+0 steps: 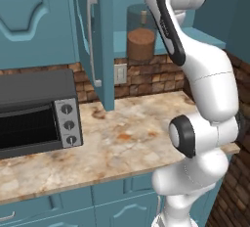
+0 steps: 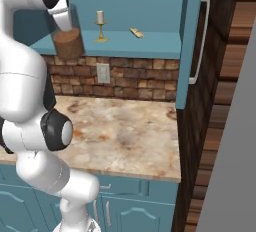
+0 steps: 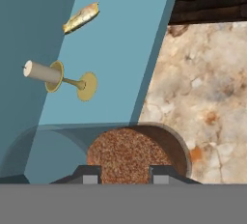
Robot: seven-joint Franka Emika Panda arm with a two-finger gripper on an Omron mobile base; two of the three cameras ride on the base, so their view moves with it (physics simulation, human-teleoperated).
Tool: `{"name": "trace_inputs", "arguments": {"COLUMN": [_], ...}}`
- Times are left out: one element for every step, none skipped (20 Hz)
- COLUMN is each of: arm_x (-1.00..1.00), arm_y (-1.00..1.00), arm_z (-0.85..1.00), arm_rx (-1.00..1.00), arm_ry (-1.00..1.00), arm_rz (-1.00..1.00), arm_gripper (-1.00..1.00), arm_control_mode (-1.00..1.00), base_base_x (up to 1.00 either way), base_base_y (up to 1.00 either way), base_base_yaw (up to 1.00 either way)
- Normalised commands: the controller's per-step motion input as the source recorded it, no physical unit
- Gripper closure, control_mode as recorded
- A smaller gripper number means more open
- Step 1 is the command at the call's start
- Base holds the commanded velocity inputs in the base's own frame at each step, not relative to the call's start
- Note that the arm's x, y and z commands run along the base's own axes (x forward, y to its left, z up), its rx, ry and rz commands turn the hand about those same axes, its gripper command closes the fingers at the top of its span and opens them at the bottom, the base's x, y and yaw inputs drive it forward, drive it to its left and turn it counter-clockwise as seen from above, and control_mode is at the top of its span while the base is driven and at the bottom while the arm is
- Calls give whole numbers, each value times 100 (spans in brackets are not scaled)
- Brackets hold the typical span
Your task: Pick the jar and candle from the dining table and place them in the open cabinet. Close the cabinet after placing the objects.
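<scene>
1. I see the jar (image 1: pixel 140 37) as a clear glass cylinder, brown in its lower part; it is much bigger than the candle (image 2: pixel 100 25).
2. The jar is held upright in the air just in front of the teal shelf (image 2: pixel 150 46) inside the open cabinet (image 1: pixel 105 40), toward the shelf's left end. Its long axis is vertical and the clear part is on top.
3. In the hand view the jar (image 3: pixel 120 153) looks as if it lies on its side, but this is only because the camera is rolled with the hand.
4. The gripper (image 3: pixel 123 175) is at the jar: its two dark fingertips (image 3: pixel 89 175) stand on both sides of the brown part, partly closed and holding the glass.
5. The candle is a small cream stub in a yellow-brass holder with a stem and a round foot. It stands upright near the middle of the shelf, well apart from the jar, toward the back.
6. A small yellowish piece (image 2: pixel 136 33) lies flat on the shelf, to the right of the candle.
7. Both cabinet doors are open; the right door (image 2: pixel 192 41) carries a long silver handle (image 2: pixel 201 38).
</scene>
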Motion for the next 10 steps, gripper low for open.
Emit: {"name": "trace_inputs", "arguments": {"arm_x": [61,64,65,61,62,64,61,49,32,19], "arm_y": [12,15,15,16,14,12,17,9,0,0], "arm_z": [-6,-2,0,0,0,1,6,15,9,5], "arm_rx": [0,0,0,0,2,3,4,7,7,7], "arm_ry": [-6,-4,-3,0,0,0,1,0,0,0], "arm_rz": [0,0,0,0,0,0,0,0,0,0], "arm_gripper": [100,100,100,100,100,100,100,100,100,100], "arm_control_mode": [-100,-100,-100,-100,-100,-100,-100,-100,-100,-100], "base_base_x": [0,0,0,0,0,0,0,0,0,0], "base_base_y": [0,0,0,0,0,0,0,0,0,0], "base_base_yaw": [0,0,0,0,0,0,0,0,0,0]}}
